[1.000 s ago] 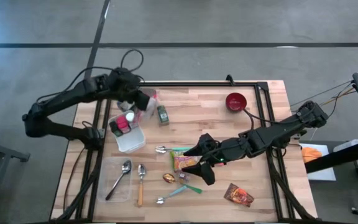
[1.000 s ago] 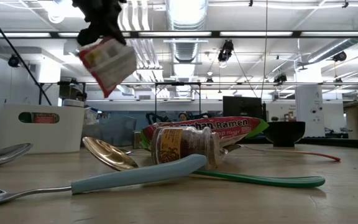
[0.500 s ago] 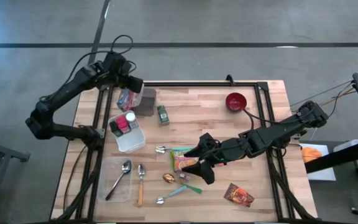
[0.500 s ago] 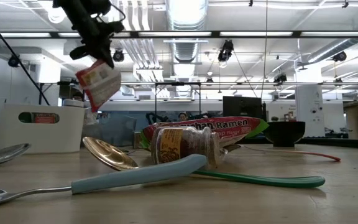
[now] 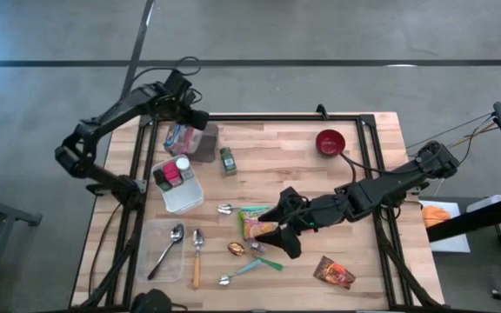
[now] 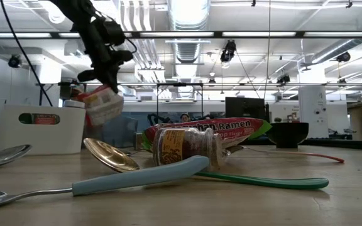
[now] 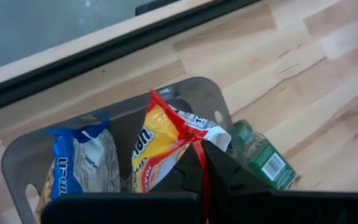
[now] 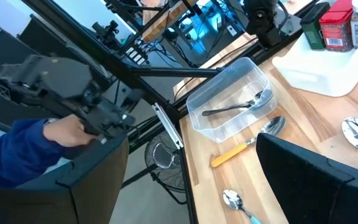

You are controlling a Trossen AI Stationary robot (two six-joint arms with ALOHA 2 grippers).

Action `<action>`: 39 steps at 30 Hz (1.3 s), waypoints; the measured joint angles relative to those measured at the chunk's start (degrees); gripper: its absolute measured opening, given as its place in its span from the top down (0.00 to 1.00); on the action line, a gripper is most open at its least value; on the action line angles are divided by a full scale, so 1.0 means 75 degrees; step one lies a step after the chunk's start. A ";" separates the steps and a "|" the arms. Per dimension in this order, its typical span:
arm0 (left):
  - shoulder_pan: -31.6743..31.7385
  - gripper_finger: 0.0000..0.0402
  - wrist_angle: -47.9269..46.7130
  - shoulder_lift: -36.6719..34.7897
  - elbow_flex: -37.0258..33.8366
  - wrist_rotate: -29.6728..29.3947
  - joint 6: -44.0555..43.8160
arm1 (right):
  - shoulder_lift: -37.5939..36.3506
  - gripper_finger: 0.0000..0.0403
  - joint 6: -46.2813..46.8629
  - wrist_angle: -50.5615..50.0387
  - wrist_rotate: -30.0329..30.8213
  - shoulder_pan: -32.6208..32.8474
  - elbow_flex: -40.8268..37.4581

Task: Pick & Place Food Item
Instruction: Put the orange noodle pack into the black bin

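Left pincer (image 7: pixel 199 163) – clamped on a snack packet (image 7: pixel 160 146) – hangs over the grey bin (image 5: pixel 200 142) at eleven o'clock; right pincer (image 5: pixel 278 233) gapes mid-bench.

Overhead looks straight down; low camera shares its ramen packet (image 5: pixel 257 223).

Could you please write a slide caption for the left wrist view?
Left gripper, shut on a red-and-yellow snack packet, holds it over the grey bin beside a blue packet.

Two arms. One red bowl (image 5: pixel 330 142) at 1 o'clock. Two snack packets (image 7: pixel 160 143) in one grey bin (image 5: pixel 204 144). One ramen pack (image 5: pixel 255 220). One green jar (image 5: pixel 227 160). One brown packet (image 5: pixel 333 272) at 5 o'clock.
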 joint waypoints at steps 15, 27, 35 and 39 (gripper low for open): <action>0.0326 1.00 0.0003 0.0916 0.0000 -0.0622 0.0380 | 0.0000 0.14 0.0267 0.0000 0.0032 0.0045 -0.0003; 0.0444 1.00 -0.0063 0.1458 0.0000 -0.0877 0.0398 | 0.0000 0.14 0.0320 0.0003 0.0030 0.0057 -0.0003; 0.0449 0.86 -0.0181 0.1458 0.0000 -0.1095 0.0581 | 0.0000 0.14 0.0307 0.0003 0.0029 0.0060 -0.0003; 0.0450 0.76 -0.0198 0.1458 0.0000 -0.1298 0.0585 | 0.0000 0.14 0.0308 0.0003 0.0029 0.0060 -0.0003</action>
